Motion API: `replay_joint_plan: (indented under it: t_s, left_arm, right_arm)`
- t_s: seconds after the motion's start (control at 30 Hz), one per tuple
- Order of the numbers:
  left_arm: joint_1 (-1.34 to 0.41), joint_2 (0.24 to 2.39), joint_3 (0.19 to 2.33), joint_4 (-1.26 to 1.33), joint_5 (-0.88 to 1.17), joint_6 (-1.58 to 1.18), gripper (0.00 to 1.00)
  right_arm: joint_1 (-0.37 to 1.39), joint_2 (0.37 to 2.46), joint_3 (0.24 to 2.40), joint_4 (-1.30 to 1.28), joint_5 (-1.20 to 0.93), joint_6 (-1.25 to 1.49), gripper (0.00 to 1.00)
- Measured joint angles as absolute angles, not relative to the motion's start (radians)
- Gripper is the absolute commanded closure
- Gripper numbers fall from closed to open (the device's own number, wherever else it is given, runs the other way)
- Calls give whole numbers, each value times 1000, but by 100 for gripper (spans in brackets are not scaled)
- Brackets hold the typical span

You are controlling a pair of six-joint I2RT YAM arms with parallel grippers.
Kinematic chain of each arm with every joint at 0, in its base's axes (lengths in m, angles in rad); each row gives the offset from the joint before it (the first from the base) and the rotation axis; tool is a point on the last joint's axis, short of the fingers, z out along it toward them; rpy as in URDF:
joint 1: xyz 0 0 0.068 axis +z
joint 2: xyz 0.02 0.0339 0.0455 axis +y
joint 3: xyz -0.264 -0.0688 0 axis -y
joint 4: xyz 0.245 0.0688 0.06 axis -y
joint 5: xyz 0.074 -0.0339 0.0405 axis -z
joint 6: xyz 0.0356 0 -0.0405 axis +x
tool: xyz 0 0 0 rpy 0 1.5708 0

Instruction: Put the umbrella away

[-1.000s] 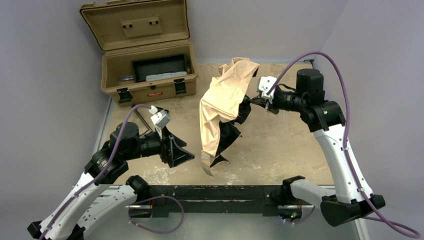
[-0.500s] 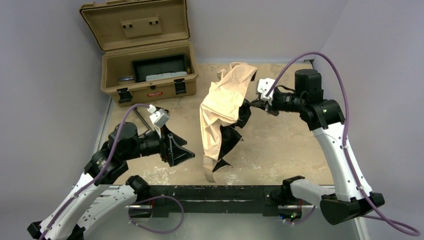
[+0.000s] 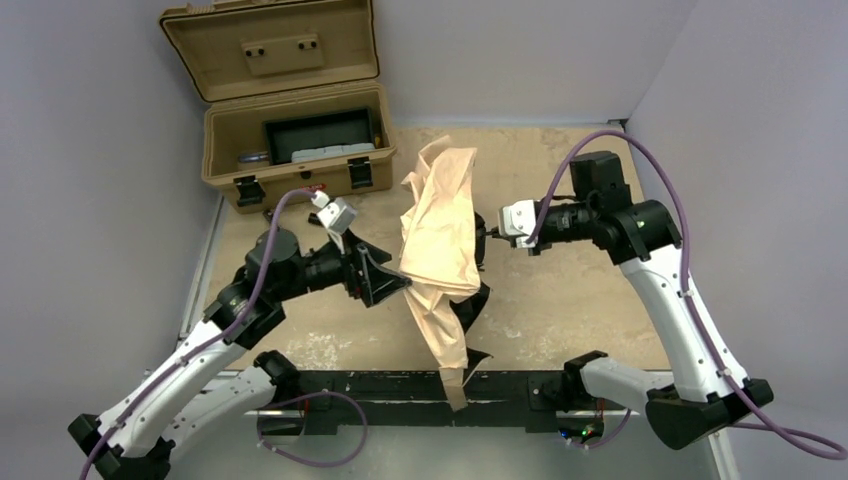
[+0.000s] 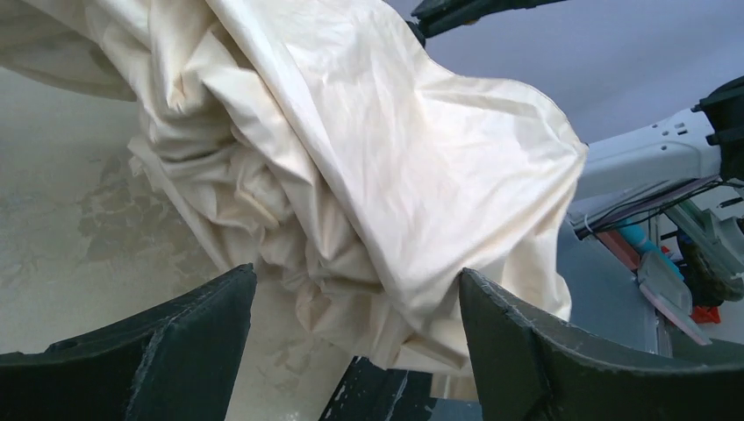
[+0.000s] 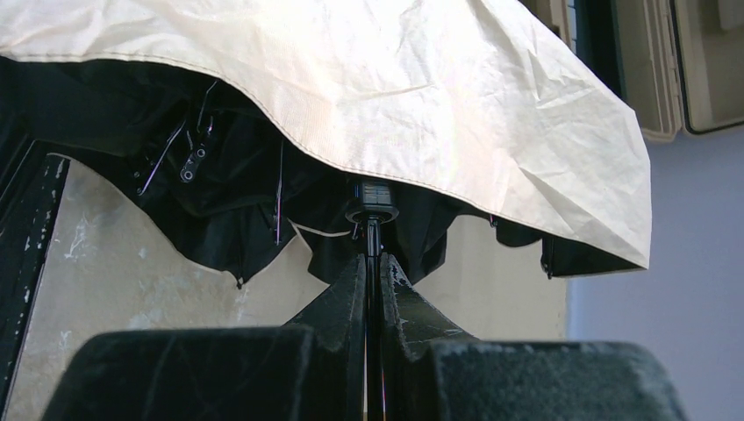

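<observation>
The umbrella (image 3: 440, 225) hangs half-collapsed over the middle of the table, a beige canopy with a black underside, its lower end reaching the near rail. My right gripper (image 3: 487, 240) is shut on the umbrella's thin dark shaft (image 5: 372, 230), just under the black hub; this shows plainly in the right wrist view, where the gripper (image 5: 373, 263) sits below the canopy (image 5: 395, 88). My left gripper (image 3: 393, 275) stands open against the canopy's left side. In the left wrist view the crumpled fabric (image 4: 351, 158) sags between the open gripper (image 4: 355, 281) fingers. The handle is hidden.
An open tan hard case (image 3: 225, 150) stands at the back left with a black tray (image 3: 320, 135) inside. A black rail (image 3: 380, 385) runs along the near edge between the arm bases. Grey walls close in left, right and behind.
The right arm has carried the umbrella left and toward the near edge; the canopy now hangs lower. The left gripper has moved toward the back and right to the fabric and opened slightly wider.
</observation>
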State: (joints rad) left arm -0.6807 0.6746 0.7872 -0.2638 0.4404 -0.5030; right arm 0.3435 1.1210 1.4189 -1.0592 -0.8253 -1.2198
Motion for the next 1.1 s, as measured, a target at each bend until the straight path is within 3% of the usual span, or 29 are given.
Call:
replay_joint_plan:
  t_s: [0.23, 0.53, 0.57, 0.63, 0.87, 1.1]
  left_arm:
    - [-680, 803, 789, -187, 418, -517, 17]
    - [-674, 661, 769, -207, 328, -516, 16]
    - [-674, 641, 759, -216, 320, -516, 17]
    - [-674, 585, 729, -240, 301, -517, 16]
    - [-674, 424, 614, -330, 251, -548, 17]
    - [-674, 351, 575, -381, 229, -582, 16]
  right_arm:
    - [383, 1107, 1333, -1026, -828, -1269, 100]
    - [387, 1116, 1015, -733, -776, -1226, 100]
    - [387, 1126, 991, -706, -770, -1222, 97]
    - [387, 1161, 940, -648, -752, -1224, 81]
    - [354, 1369, 889, -599, -665, -1226, 56]
    - [326, 1417, 932, -631, -636, -1187, 47]
